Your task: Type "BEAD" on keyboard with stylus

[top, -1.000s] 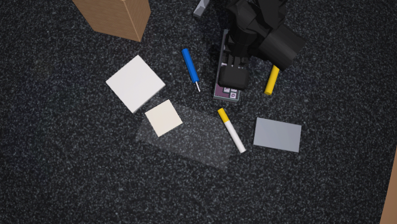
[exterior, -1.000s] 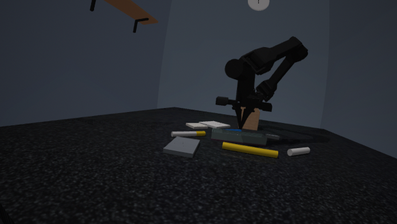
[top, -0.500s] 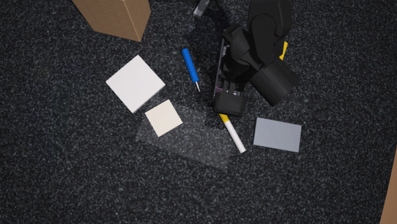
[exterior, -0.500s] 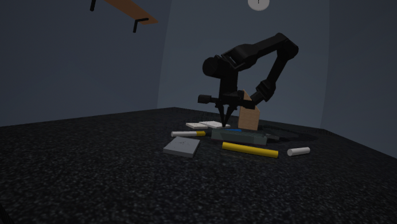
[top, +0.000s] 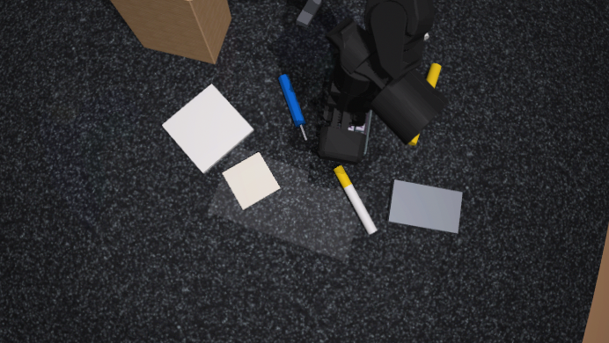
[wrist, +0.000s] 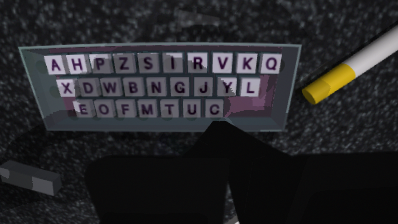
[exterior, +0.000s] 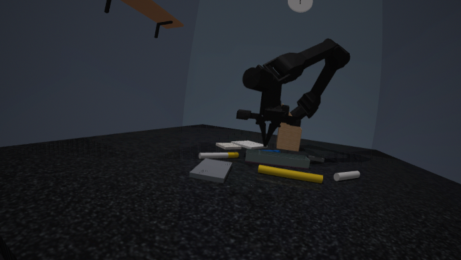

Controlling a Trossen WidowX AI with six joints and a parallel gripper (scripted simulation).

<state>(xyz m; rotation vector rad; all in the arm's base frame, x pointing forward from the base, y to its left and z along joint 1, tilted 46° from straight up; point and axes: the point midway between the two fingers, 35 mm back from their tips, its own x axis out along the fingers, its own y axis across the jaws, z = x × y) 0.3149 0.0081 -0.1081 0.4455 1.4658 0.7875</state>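
The keyboard (wrist: 286, 95) (exterior: 276, 162) lies flat on the dark desk, with white keys in scrambled letter order. In the overhead view my arm covers most of it, leaving only a sliver (top: 360, 128). The blue stylus (top: 291, 100) (exterior: 270, 151) with a thin metal tip lies on the desk to the left of the keyboard, apart from my fingers. My gripper (wrist: 218, 127) (exterior: 265, 143) is shut and empty. It points straight down just above the keyboard's near edge, below the C key.
A white marker with a yellow cap (top: 355, 200) (exterior: 218, 155) (wrist: 345, 70) and a yellow rod (top: 434, 74) (exterior: 290, 174) flank the keyboard. Nearby lie a grey slab (top: 425, 206), a white pad (top: 208, 127), a cream pad (top: 251, 180), a cardboard box (top: 176, 24), a white cylinder (exterior: 346, 175) and a small grey block (wrist: 30, 177).
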